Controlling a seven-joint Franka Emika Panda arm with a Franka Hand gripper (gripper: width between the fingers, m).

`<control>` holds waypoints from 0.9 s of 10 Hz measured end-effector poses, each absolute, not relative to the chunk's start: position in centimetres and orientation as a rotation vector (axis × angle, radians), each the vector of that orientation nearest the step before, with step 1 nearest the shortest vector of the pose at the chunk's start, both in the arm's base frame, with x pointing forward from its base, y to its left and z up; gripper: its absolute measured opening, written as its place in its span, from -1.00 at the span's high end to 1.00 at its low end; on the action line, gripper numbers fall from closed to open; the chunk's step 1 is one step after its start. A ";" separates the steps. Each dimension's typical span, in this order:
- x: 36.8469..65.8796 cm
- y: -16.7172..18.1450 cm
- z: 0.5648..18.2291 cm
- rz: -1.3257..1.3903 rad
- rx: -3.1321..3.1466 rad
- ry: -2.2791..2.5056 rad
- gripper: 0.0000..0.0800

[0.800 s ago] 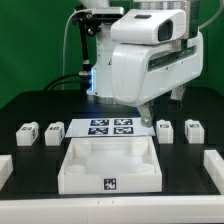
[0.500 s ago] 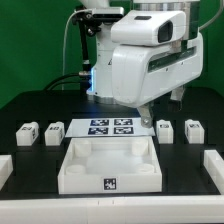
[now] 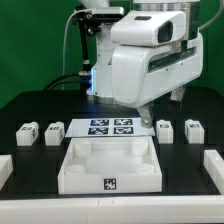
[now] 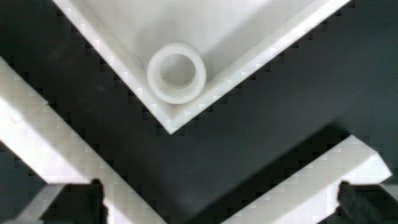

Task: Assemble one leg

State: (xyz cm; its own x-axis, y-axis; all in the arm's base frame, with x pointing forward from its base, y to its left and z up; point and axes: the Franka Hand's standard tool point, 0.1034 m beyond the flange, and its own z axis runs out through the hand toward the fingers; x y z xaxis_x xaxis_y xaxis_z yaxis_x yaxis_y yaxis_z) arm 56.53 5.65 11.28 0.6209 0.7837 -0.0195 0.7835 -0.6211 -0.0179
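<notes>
**While nothing moves, we hang over the tray**

Since the last second we see no change, so the leg [image 3: 164, 128] is not picked up yet. It waits at the middle right of the exterior view, near the marker board [image 3: 110, 127]. Our arm [image 3: 150, 55] fills the upper right, bent down over the table [image 3: 30, 100]. Our gripper [image 4: 205, 205] looks down on a tray [image 4: 249, 40] corner with its round hole [image 4: 176, 72]. Its fingers [image 4: 50, 205] are apart and hold nothing.

bulky white arm [image 3: 150, 55], rounded glossy shells (dark seams)
</notes>
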 end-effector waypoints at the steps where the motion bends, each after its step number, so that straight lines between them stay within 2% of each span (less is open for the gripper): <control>1: 56.5 5.6 11.3 0.040 -2.821 -1.364 -0.62; 4: 56.4 5.6 11.2 0.042 -2.801 -1.403 -0.62; 5: 55.6 5.2 10.6 0.040 -2.783 -1.441 -0.62; 7: 51.3 2.5 9.3 0.040 -2.555 -1.811 -0.62; 9: 47.0 -0.9 6.4 0.043 -2.299 -2.097 -0.62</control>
State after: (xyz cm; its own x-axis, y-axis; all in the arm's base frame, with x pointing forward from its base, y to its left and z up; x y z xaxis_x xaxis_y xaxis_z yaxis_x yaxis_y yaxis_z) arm 47.03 -0.86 6.37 0.0915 0.9958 -0.0006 0.9950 -0.0915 -0.0403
